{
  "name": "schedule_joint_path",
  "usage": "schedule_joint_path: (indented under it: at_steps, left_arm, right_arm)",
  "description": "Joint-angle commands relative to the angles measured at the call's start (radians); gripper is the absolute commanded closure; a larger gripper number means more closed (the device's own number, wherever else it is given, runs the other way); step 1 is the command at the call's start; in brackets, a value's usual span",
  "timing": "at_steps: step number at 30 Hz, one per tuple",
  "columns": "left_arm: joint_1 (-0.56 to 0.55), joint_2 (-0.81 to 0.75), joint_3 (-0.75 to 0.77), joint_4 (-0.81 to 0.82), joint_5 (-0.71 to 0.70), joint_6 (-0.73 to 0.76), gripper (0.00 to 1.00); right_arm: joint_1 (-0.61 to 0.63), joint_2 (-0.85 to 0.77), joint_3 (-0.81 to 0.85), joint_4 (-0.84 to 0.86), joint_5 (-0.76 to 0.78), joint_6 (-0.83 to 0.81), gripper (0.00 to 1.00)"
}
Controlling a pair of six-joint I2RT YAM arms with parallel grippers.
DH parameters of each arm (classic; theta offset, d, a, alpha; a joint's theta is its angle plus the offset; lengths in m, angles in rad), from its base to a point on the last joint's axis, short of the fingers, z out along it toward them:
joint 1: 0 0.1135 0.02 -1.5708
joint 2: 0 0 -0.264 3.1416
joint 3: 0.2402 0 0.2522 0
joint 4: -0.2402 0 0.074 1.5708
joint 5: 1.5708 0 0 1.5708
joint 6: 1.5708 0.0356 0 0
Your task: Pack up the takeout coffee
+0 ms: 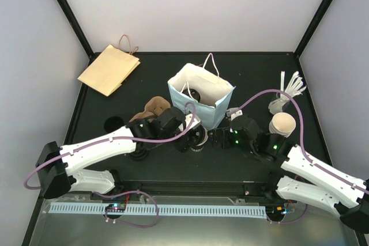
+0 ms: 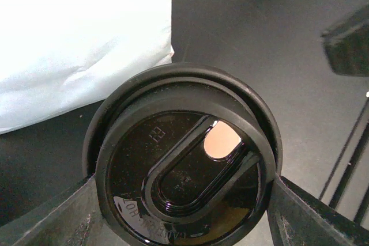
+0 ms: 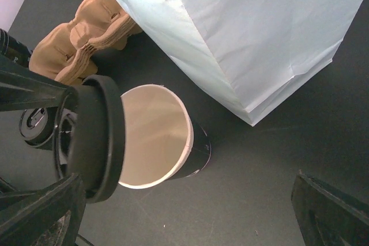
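The takeout coffee's paper cup (image 3: 154, 136) stands on the black table just in front of the pale blue bag (image 3: 259, 33), its mouth uncovered and its inside cream. My left gripper (image 2: 183, 201) is shut on the round black lid (image 2: 184, 171), one finger on each side of its rim. In the right wrist view the lid (image 3: 99, 136) hangs tilted on edge at the cup's left rim. Through the lid's sip hole I see the cup's pale inside. My right gripper (image 3: 184, 217) is open and holds nothing, just right of the cup (image 1: 200, 137).
The pale blue bag (image 1: 222, 105) stands open at mid-table with something dark and round inside. A flat brown paper bag (image 1: 109, 70) lies at the back left. A brown molded cup carrier sits left of the blue bag. A stack of lidless cups (image 1: 282, 125) stands on the right.
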Motion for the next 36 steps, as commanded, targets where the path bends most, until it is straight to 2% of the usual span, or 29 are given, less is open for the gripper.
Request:
schedule_joint_path:
  at_steps: [1,6,36]
  left_arm:
    - [-0.01,0.048,0.071,-0.04,-0.071,0.031,0.29]
    - [-0.011,0.121,0.092,-0.057,-0.091,0.028,0.29]
    - [-0.035,0.256,0.193,-0.129,-0.109,0.044,0.29]
  right_arm:
    - [-0.004,-0.021,-0.01,0.005,0.016,0.02,0.0]
    - [-0.004,-0.029,-0.015,0.006,0.019,0.025,0.0]
    - [-0.008,-0.026,-0.055,-0.013,0.033,0.085,0.0]
